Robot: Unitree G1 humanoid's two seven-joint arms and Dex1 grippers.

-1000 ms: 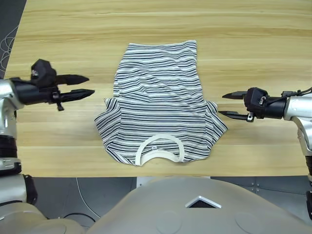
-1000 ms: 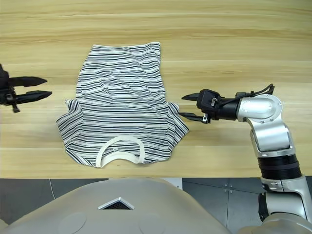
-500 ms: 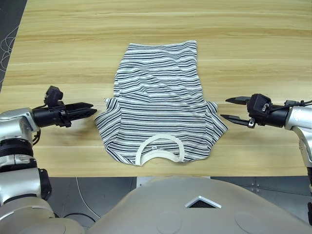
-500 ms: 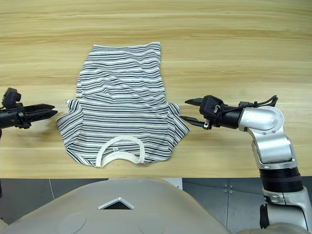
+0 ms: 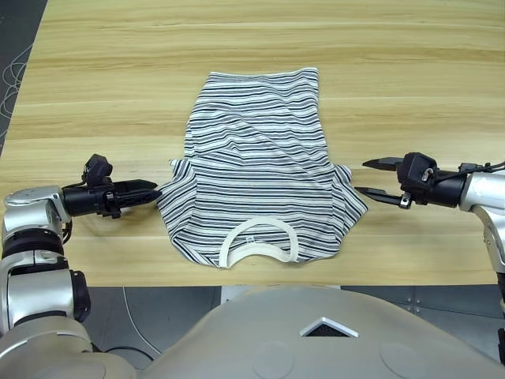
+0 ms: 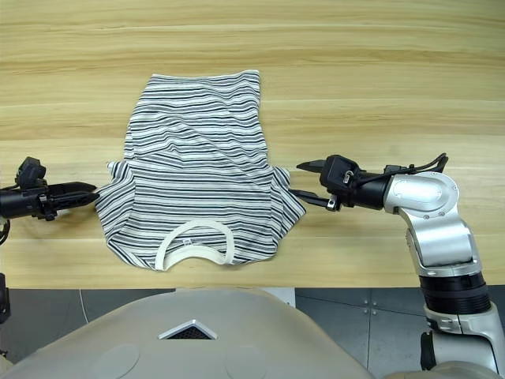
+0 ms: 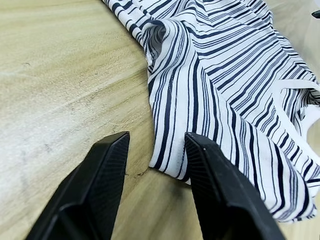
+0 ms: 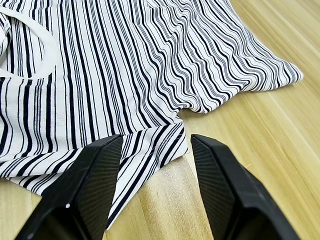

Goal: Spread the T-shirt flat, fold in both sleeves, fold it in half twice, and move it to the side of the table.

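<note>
A striped T-shirt (image 5: pixel 256 162) lies on the wooden table (image 5: pixel 410 71), its white collar (image 5: pixel 259 245) toward the near edge and both sleeves bunched in against the body. My left gripper (image 5: pixel 151 189) is open, low over the table, with its tips just short of the shirt's left sleeve edge (image 7: pixel 167 150). My right gripper (image 5: pixel 368 177) is open too, its tips level with the right sleeve (image 8: pixel 150 145) and a little apart from it. Neither holds any cloth.
Bare wood surrounds the shirt to the left, the right and the far side. The table's near edge (image 5: pixel 394 283) runs just below the collar. Cables (image 5: pixel 12 63) lie on the dark floor beyond the table's left end.
My left gripper dropped toward the near side and closed in on the left sleeve. My right gripper stayed beside the right sleeve. The shirt's left sleeve edge has moved slightly inward.
</note>
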